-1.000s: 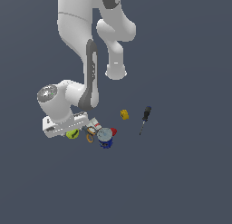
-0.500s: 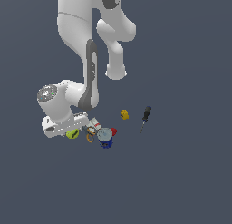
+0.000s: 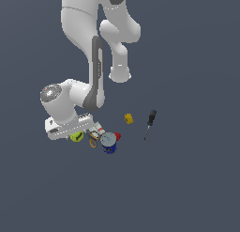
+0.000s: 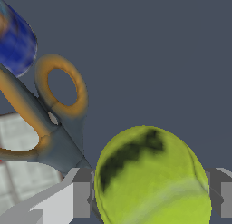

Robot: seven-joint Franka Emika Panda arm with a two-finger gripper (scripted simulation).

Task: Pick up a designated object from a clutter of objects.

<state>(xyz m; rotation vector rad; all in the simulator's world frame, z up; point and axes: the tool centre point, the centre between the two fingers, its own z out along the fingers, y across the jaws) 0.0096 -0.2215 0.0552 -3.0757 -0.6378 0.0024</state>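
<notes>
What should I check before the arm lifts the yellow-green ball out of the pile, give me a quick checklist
1. Ball between the fingers: ok. In the wrist view the yellow-green ball sits between both grey fingers.
2. Gripper low at the ball: ok.
3. Firm grip: cannot tell; contact is not clearly shown.
4. Scissors clear of the ball: not ok, the blades end right beside it and one finger.
5. Blue can out of the way: ok, it stands apart.
6. Screwdriver and yellow block: ok, far off.
</notes>
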